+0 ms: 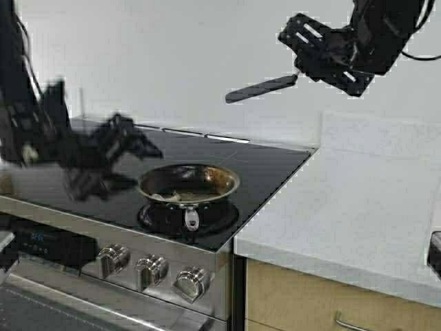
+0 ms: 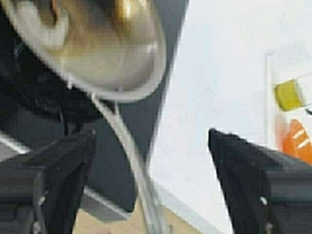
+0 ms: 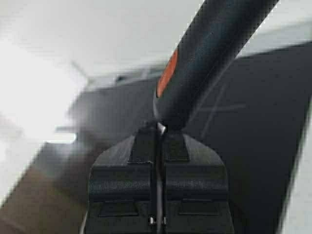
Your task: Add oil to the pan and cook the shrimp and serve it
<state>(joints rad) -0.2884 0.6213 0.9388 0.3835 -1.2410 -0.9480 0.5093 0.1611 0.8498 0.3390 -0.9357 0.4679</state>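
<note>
The stove front, nearest in the high view, carries three silver knobs (image 1: 152, 270) below the black cooktop (image 1: 262, 172). The pan (image 1: 189, 183) sits on the front burner of the cooktop, its long metal handle pointing toward the knobs. A small pale lump, the shrimp (image 1: 177, 196), lies inside the pan near the front wall.

The left gripper (image 1: 103, 162) hovers over the cooktop just left of the pan, not touching it. In the left wrist view its fingers (image 2: 53, 180) stand wide apart with the pan's handle between them, and the pan's rim (image 2: 122, 92) appears beyond them.

To the right of the stove runs a white counter (image 1: 358, 207). In the left wrist view, an orange item (image 2: 297, 141) and a yellow-green item (image 2: 288, 95) rest on it; neither can be identified further.

Farthest and highest, the right gripper (image 1: 303, 69) is raised above the back of the stove. Its fingers are closed on the thin metal part next to a utensil's black handle (image 1: 262, 88), which extends leftward, well above the pan.
</note>
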